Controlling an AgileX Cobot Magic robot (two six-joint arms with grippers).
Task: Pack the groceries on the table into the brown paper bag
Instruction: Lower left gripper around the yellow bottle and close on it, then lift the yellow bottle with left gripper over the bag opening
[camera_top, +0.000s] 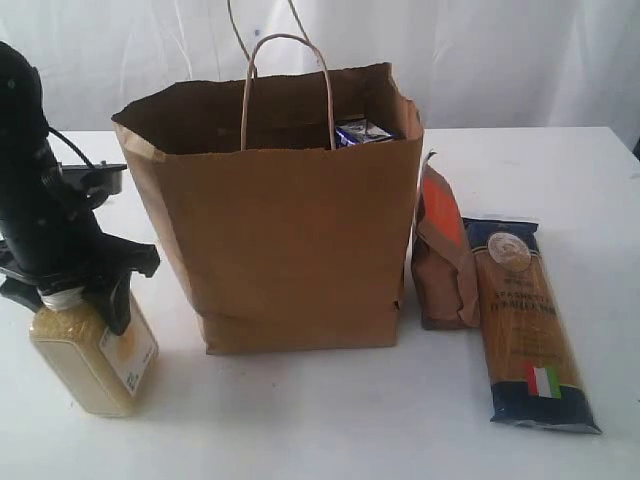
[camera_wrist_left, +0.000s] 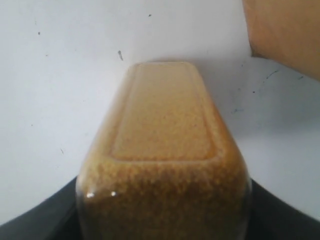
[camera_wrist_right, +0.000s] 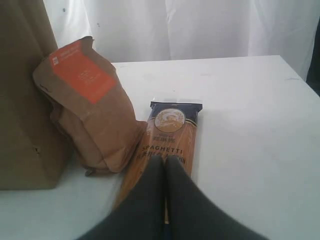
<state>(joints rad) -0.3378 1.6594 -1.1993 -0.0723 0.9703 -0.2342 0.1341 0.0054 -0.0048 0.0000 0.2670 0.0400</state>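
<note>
Far left, near edge: one yellow-grain bottle (camera_top: 90, 365), white cap up, base on the white bench (camera_top: 330, 420), leaning slightly. Label on its right face.

Directly over it: one black left hand (camera_top: 70, 300), fingers down on either side of the cap and shoulder. From the left wrist view, dark fingers (camera_wrist_left: 35, 220) at both flanks of the bottle (camera_wrist_left: 165, 150). Clamped on the bottle.

Centre: one brown paper bag (camera_top: 290, 240), upright, mouth open, taller than everything around it. Two twisted paper-cord handles (camera_top: 328, 90) standing up from its rim. Inside, at the right far corner, one small blue-white carton (camera_top: 362, 132), only its top showing. Nothing else of the contents to be made out.

Just right of the bag: one brown pouch with orange label (camera_top: 445, 260), upright, top folded and leaning toward the bag's right wall; contact there not clear.

Right again: one spaghetti pack (camera_top: 530, 320), flat on the bench, lengthwise from far to near, far left edge against the pouch's base.

Over the pack's near end, in the right wrist view: one right hand (camera_wrist_right: 164, 162), fingers pressed together, gripping nothing.

Count outside the bag: three groceries. Count visible inside: one.
</note>
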